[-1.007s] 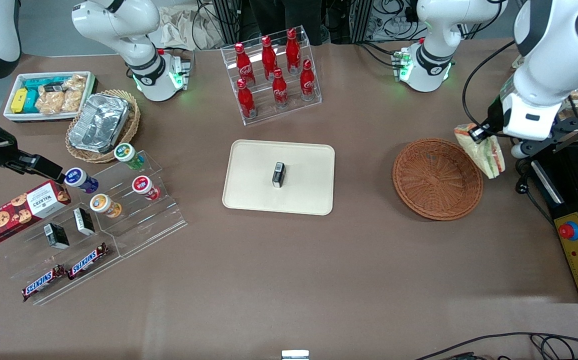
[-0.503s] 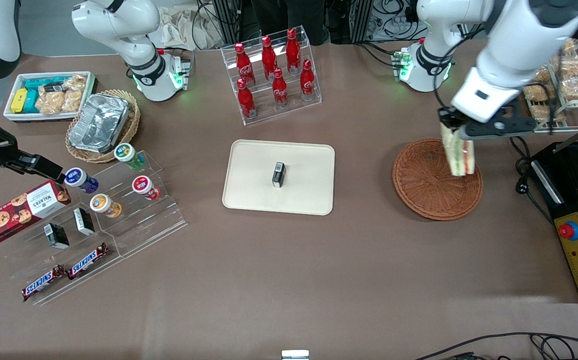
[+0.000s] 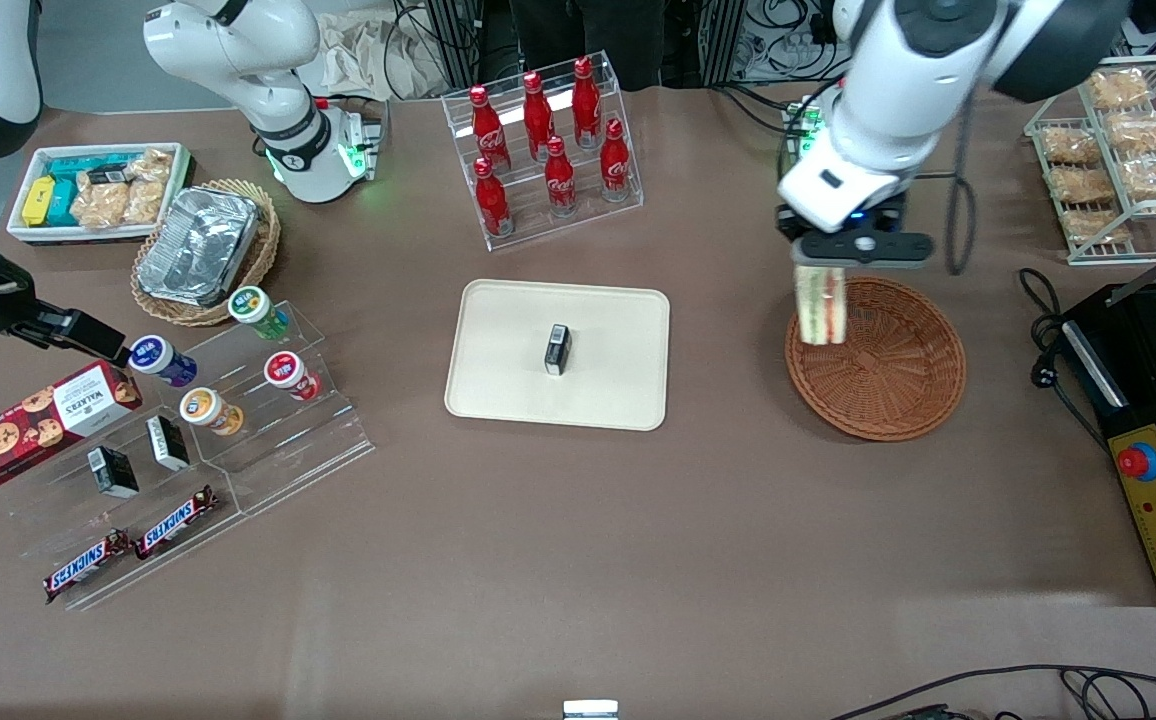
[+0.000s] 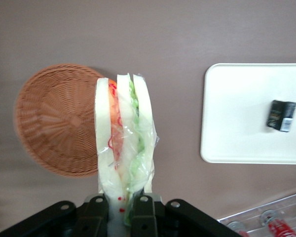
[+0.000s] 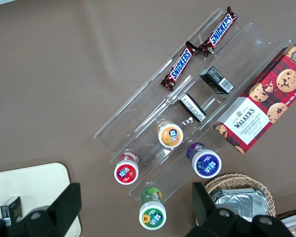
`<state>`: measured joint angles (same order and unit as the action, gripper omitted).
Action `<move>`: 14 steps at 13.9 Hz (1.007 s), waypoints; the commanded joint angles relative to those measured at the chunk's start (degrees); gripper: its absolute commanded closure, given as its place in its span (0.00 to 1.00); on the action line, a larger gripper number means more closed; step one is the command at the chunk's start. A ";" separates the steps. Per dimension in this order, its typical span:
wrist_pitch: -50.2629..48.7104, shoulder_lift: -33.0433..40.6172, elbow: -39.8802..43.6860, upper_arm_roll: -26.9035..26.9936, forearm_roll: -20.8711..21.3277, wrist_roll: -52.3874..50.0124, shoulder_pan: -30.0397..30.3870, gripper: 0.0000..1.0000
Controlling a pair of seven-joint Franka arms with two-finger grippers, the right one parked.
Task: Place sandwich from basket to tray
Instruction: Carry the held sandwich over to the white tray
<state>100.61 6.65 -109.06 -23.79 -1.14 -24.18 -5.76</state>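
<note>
the left arm's two-finger gripper [image 3: 820, 262] hangs above the table, clamped on the top of the triangular clear-wrapped white-bread sandwich [image 3: 821, 305], which hangs over the rim of the round reddish-brown wicker basket [image 3: 888, 375] on the side toward the flat cream-beige rectangular tray [image 3: 508, 350]; the tray lies well apart from the basket, toward the parked arm's end; a small black box [image 3: 558, 349] stands on the tray.

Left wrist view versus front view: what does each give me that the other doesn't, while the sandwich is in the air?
Only the left wrist view shows the gripper fingers clamped on the sandwich top. The front view shows the whole cola bottle rack and snack shelves. Both show the sandwich above the basket edge nearest the tray, and the small black box on it.
</note>
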 commanded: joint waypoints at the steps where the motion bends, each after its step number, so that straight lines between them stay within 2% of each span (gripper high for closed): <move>1: 6.50 -2.07 -2.28 0.14 -0.62 -6.38 -4.76 1.00; 7: 20.84 -10.49 -6.25 0.23 0.52 -15.44 -13.82 1.00; 8: 22.77 -12.69 -6.43 0.23 1.83 -16.94 -15.40 1.00; 12: 32.78 -20.43 -7.48 0.58 3.68 -19.68 -18.66 1.00; 14: 37.01 -23.33 -7.92 0.58 6.31 -20.38 -19.02 1.00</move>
<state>134.41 -14.37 -117.20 -23.95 2.53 -42.51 -23.60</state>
